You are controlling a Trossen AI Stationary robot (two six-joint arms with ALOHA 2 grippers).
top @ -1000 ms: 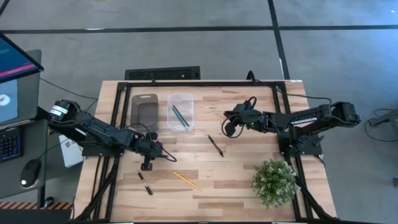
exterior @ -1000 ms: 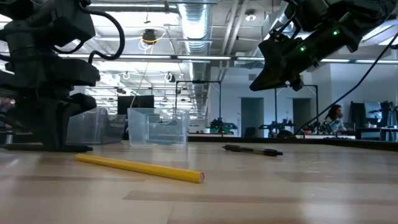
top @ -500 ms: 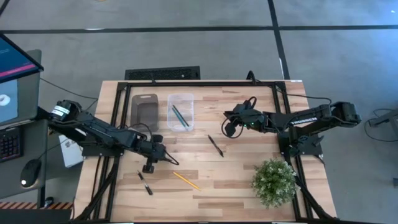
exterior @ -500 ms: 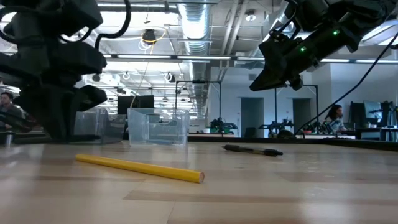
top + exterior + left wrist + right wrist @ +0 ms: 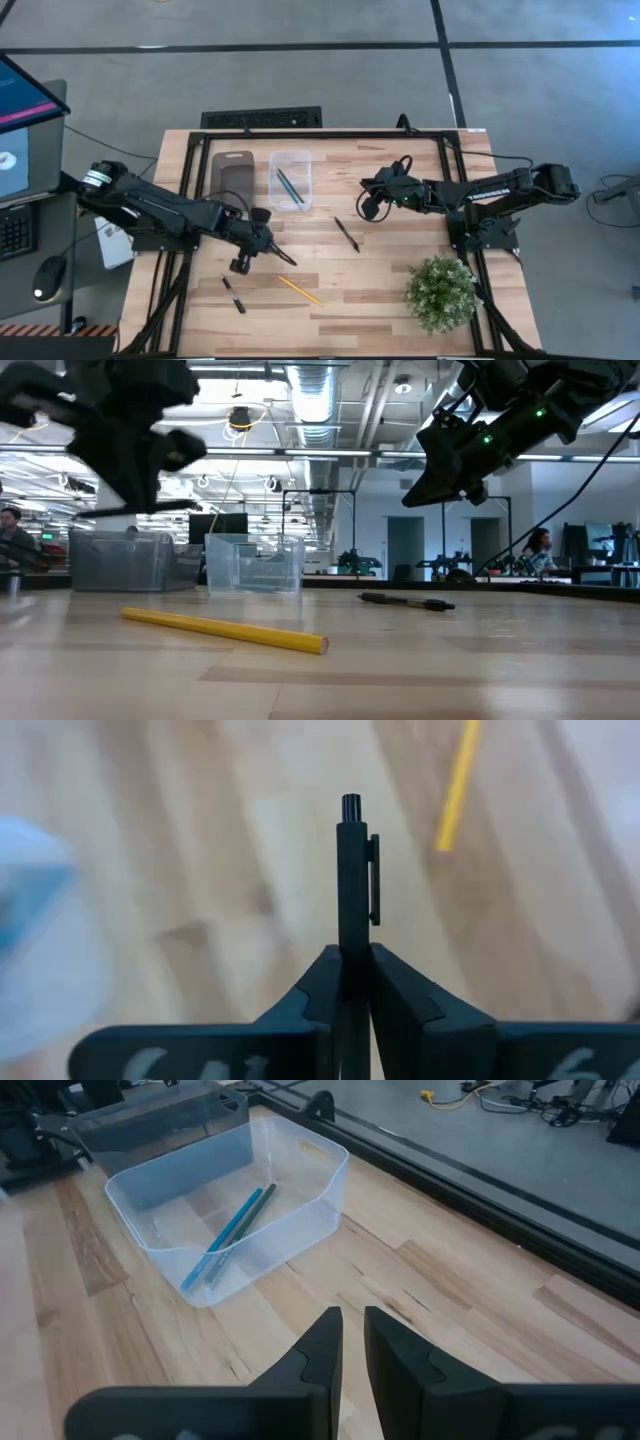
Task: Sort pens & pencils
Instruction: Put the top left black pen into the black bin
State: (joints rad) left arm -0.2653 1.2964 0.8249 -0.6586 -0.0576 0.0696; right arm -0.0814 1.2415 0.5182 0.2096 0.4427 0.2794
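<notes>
My left gripper [image 5: 258, 246] is shut on a black pen [image 5: 280, 257] and hangs well above the table's left middle. In the left wrist view the pen [image 5: 352, 870] sticks out from between the fingers. A second black pen [image 5: 346, 234] lies mid-table, and a third [image 5: 233, 294] lies near the front left. The yellow pencil [image 5: 299, 290] lies flat near the front, also in the low view [image 5: 225, 631]. The blue and dark pencils [image 5: 232, 1230] lie in the clear bin [image 5: 290, 180]. My right gripper [image 5: 368, 207] hovers right of the bin, fingers nearly together [image 5: 352, 1330], holding nothing. My left gripper pinches the pen between its two fingers [image 5: 400, 995], with the pen lying across them. The held end is hidden between the fingers. The shaft beside them [image 5: 352, 935] runs straight out, and the clip and clicker end [image 5: 350, 805] is free. The pen is lifted clear of the table.
A dark grey bin [image 5: 232, 178] stands left of the clear bin near the far edge. A potted plant [image 5: 440, 292] sits at the front right corner. Bare wood lies between the bins and the pens.
My left gripper, shut on the pen throughout, has risen from table level to well above it. It has shifted a little toward the table's right and turned. The pen has gone from the table top to lifted clear.
</notes>
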